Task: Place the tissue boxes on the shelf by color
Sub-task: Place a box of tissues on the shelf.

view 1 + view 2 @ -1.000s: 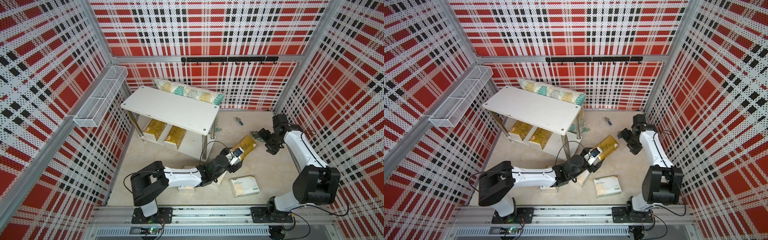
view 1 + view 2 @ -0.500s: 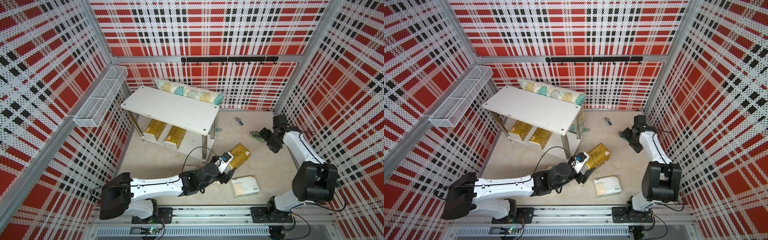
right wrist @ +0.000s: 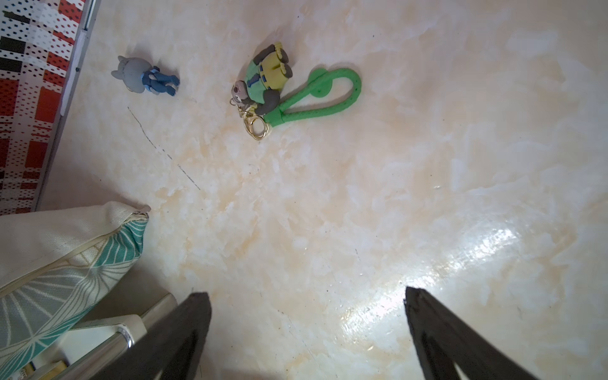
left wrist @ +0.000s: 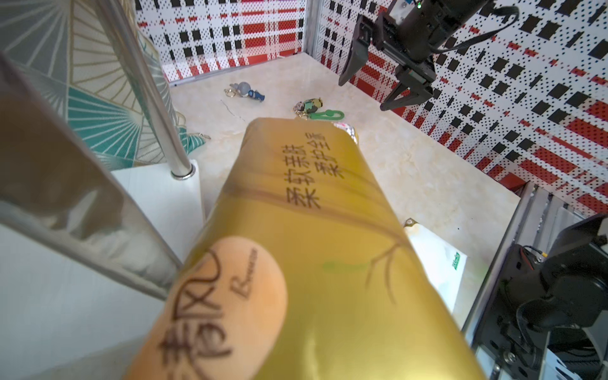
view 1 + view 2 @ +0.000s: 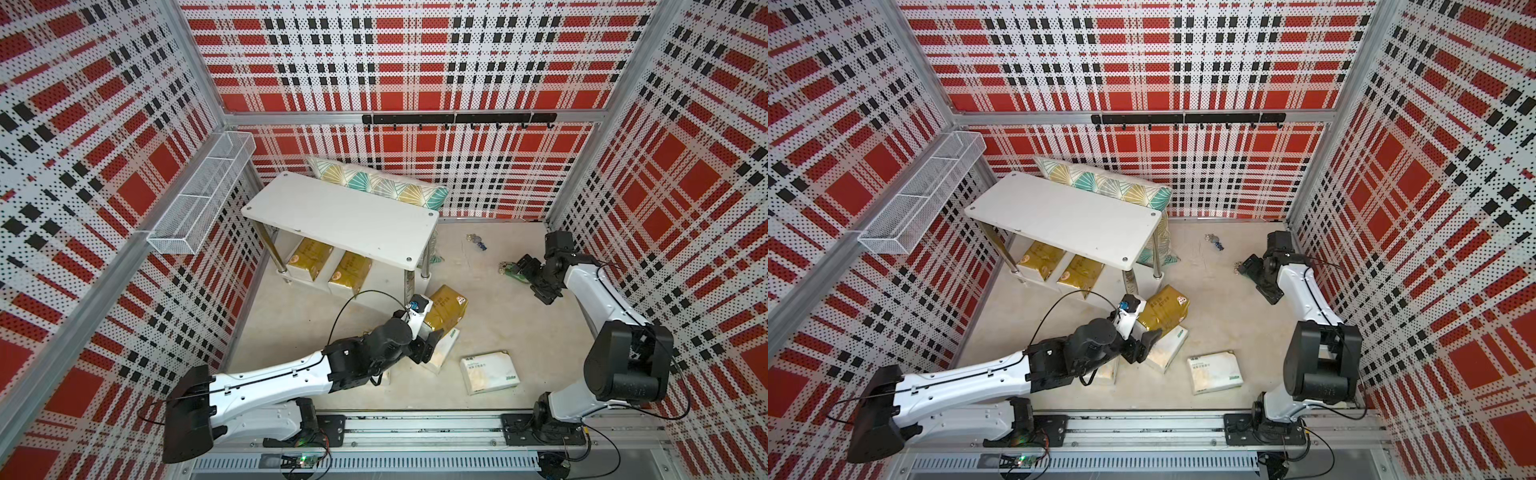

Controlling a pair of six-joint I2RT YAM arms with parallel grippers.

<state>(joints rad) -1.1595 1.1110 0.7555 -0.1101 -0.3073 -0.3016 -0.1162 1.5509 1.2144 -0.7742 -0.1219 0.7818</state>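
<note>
My left gripper (image 5: pixel 430 332) is gripping the near end of a gold tissue box (image 5: pixel 448 307), held tilted just off the shelf's near right leg (image 5: pixel 409 282). That box fills the left wrist view (image 4: pixel 312 230) and hides the fingers there. Two gold boxes (image 5: pixel 309 259) (image 5: pixel 351 272) lie on the lower tier of the white shelf (image 5: pixel 340 216). White tissue boxes lie on the floor: one (image 5: pixel 490 371) apart, one (image 5: pixel 444 351) under the held box, one (image 5: pixel 1106 370) partly under my left arm. My right gripper (image 3: pixel 306 294) is open and empty above bare floor at the far right (image 5: pixel 523 270).
A green keychain figure (image 3: pixel 279 85) and a grey-blue figure (image 3: pixel 144 77) lie on the floor ahead of the right gripper. A teal-and-gold pillow (image 5: pixel 378 187) leans behind the shelf. A wire basket (image 5: pixel 203 203) hangs on the left wall.
My left arm has swung back and to the left, carrying the gold box from mid-floor to beside the shelf's near right leg. The right arm has shifted only slightly.
</note>
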